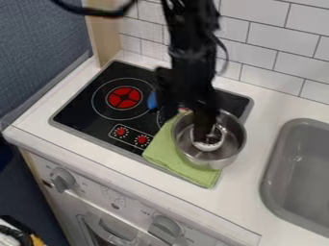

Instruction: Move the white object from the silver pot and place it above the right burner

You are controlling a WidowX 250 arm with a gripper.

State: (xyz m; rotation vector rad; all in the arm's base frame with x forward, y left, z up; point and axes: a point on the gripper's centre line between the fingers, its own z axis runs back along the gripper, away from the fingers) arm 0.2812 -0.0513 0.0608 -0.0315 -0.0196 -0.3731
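The gripper (204, 129) hangs down into the silver pot (233, 150), over the white object (208, 145) at the pot's bottom. Dark fingers cover part of the white object, and whether they touch it is hard to tell. The pot stands on a folded green cloth (168, 156) over the right front part of the black stove. The right burner is mostly hidden behind the arm, pot and cloth; a thin arc of its ring (159, 118) shows left of the arm.
The left burner (124, 97) has a red centre. A blue thing (152, 100) lies beside the arm on the stove (83, 111). Two red knobs sit near its front edge. A grey sink (302, 178) is at the right, a tiled wall behind.
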